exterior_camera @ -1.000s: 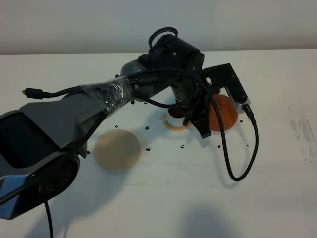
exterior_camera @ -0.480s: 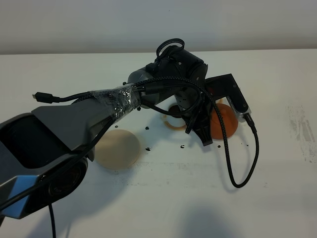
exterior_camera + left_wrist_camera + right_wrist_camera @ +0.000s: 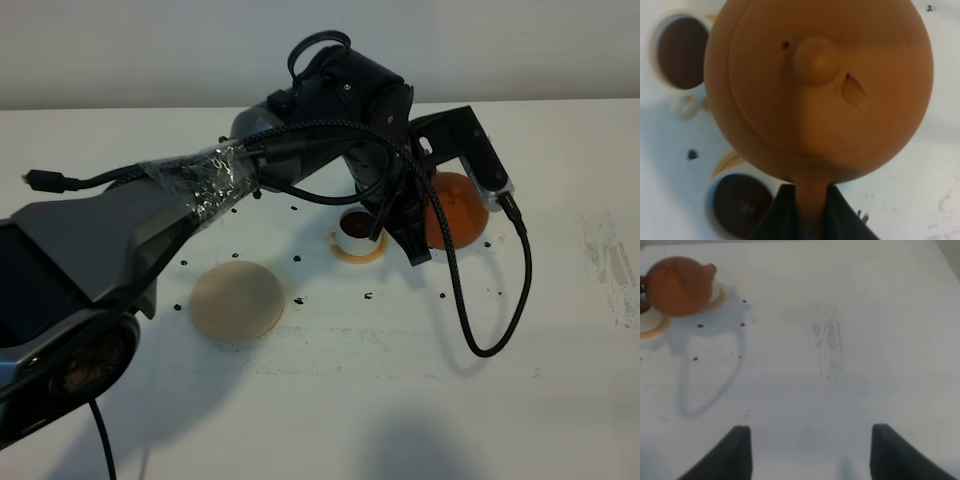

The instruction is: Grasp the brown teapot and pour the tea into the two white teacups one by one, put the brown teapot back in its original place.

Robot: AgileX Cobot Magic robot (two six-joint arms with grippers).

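The left tool (image 3: 807,212) was clamped on the handle of the round reddish-brown clay teapot (image 3: 817,90), holding it above two small white ceramic teacups (image 3: 680,52) full of dark tea. The right tool (image 3: 807,450) hung open over the white counter (image 3: 850,340). The pale-beige round coaster (image 3: 237,300) lay bare.

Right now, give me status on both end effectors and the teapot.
Left end effector shut on round reddish-brown clay teapot, held by its handle. Right end effector open, empty. Both white ceramic teacups hold dark tea. Pale-beige round coaster unobstructed.
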